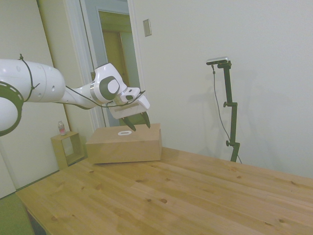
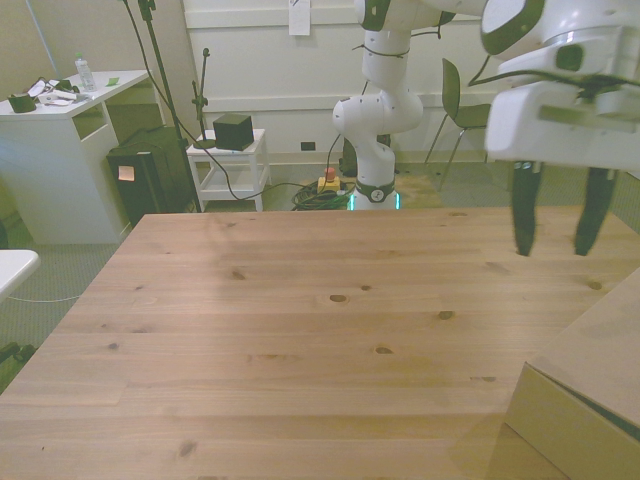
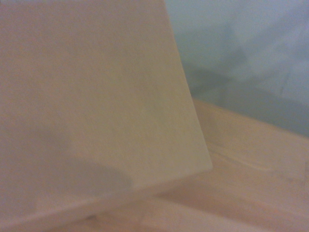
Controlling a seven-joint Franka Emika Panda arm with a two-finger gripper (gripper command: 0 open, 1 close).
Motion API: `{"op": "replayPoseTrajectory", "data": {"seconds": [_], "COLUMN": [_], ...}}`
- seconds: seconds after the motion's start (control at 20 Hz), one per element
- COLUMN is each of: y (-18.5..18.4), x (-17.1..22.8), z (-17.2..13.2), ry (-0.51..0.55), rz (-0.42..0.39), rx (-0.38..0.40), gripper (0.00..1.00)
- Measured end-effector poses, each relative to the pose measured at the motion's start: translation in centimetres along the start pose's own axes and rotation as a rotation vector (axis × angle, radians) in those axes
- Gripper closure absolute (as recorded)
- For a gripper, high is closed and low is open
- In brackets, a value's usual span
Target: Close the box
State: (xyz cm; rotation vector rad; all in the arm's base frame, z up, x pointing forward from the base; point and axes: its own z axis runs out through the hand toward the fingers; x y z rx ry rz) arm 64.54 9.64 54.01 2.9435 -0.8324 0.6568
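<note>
The long tan cardboard box (image 1: 124, 145) lies at the far end of the table (image 1: 176, 196), and its corner shows at the front view's lower right (image 2: 585, 395). Its top flap is down, nearly level, with the white-rimmed oval hand-hole (image 1: 125, 132) facing up. In the front view a thin dark gap shows under the flap's edge. My gripper (image 1: 140, 127) hangs just above the flap's far edge beside the hand-hole, tilted, fingers apart and holding nothing. It stands open above the box (image 2: 553, 245) in the front view too. The wrist view shows the blurred flap surface (image 3: 91, 96).
A small open wooden cube shelf (image 1: 67, 148) stands beyond the table's end next to the box, with a small bottle (image 1: 61, 128) on top. A wall runs close behind the box. Bare wooden tabletop (image 2: 300, 320) stretches toward the front view's left.
</note>
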Motion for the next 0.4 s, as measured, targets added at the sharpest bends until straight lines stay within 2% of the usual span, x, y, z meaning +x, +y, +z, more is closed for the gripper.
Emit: {"op": "replayPoseTrajectory", "data": {"seconds": [0.2, 0.4], "y": [4.1, 9.5], "x": [-3.8, -7.6], "z": [0.4, 3.7], "ry": [-0.073, -0.132], "rz": [0.099, 0.149], "rx": [-0.048, -0.106], "gripper": [0.0, 0.0]}}
